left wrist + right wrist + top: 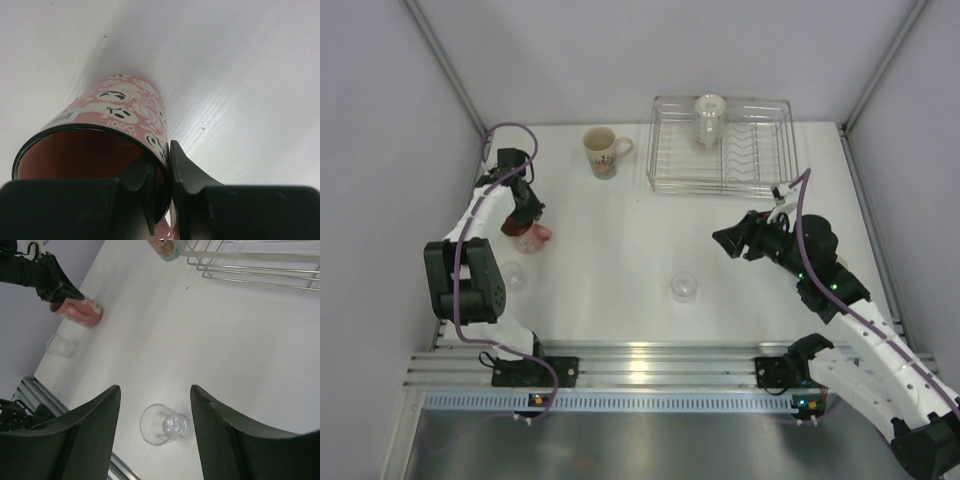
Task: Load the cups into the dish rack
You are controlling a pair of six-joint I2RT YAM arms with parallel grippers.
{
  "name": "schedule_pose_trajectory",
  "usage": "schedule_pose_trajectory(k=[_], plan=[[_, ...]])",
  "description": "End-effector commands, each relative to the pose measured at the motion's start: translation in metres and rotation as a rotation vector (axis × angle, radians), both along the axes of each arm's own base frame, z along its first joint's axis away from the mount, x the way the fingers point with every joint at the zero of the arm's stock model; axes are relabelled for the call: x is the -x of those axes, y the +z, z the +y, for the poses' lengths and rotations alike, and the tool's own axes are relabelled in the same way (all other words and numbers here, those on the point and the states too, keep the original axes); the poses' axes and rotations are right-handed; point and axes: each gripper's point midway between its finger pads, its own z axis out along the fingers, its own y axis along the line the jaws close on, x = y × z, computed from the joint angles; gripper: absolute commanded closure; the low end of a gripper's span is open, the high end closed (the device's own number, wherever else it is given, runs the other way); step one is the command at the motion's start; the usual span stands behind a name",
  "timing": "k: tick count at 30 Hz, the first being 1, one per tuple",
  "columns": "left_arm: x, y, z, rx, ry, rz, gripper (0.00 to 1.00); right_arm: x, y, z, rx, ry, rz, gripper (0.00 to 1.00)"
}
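Observation:
A pink tumbler (120, 107) with white ghost prints lies on its side at the table's left (534, 237). My left gripper (162, 170) is shut on its rim, one finger inside the mouth and one outside (525, 214). A cream floral mug (605, 152) stands left of the dish rack (760, 185), a silver wire basket with a pale cup (709, 118) inside. My right gripper (155, 390) hangs open above the table (725, 240). A small clear glass (162, 424) lies below its fingers (684, 288). Another clear glass (512, 277) sits near the tumbler (61, 346).
Grey walls close in the table on the left, back and right. An aluminium rail (650, 365) runs along the near edge by the arm bases. The rack's plate-slot wires (745, 155) fill its right half.

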Motion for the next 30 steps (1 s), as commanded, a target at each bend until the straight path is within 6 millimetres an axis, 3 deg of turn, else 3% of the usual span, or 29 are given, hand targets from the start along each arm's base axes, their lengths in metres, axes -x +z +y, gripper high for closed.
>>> schedule_pose_trajectory(k=[1,6,12,13,14,15,16,18,19,21,25,28,30], plan=[[-0.018,0.052,-0.018,0.082,-0.051,-0.177,1.00,0.008,0.021,0.012,-0.062,0.066,-0.027,0.41],[-0.017,0.095,-0.036,0.140,-0.141,-0.299,1.00,0.012,0.033,0.015,-0.092,0.080,-0.002,0.39],[-0.006,0.182,-0.074,0.270,-0.304,-0.612,1.00,0.017,0.057,0.033,-0.195,0.152,0.051,0.27],[0.001,0.205,-0.080,0.290,-0.318,-0.689,1.00,0.017,0.058,0.037,-0.211,0.165,0.063,0.25],[0.007,0.209,-0.086,0.316,-0.337,-0.722,1.00,0.015,0.054,0.042,-0.233,0.177,0.105,0.23],[0.014,0.219,-0.098,0.358,-0.382,-0.766,1.00,0.013,0.061,0.047,-0.263,0.198,0.090,0.13],[0.014,0.242,-0.105,0.395,-0.403,-0.874,1.00,0.014,0.061,0.052,-0.279,0.225,0.105,0.12],[0.035,0.258,-0.116,0.449,-0.435,-0.976,1.00,0.011,0.065,0.066,-0.317,0.268,0.129,0.09],[0.041,0.281,-0.120,0.476,-0.445,-1.078,1.00,0.009,0.066,0.071,-0.324,0.281,0.134,0.09],[0.062,0.294,-0.127,0.497,-0.496,-1.174,1.00,0.009,0.075,0.089,-0.359,0.333,0.128,0.08],[0.079,0.316,-0.150,0.551,-0.646,-1.254,1.00,0.014,0.080,0.128,-0.397,0.429,0.143,0.08],[0.092,0.313,-0.176,0.666,-0.737,-1.270,1.00,0.022,0.087,0.158,-0.448,0.510,0.155,0.09],[0.101,0.323,-0.187,0.681,-0.800,-1.331,1.00,0.027,0.090,0.172,-0.482,0.554,0.174,0.10]])
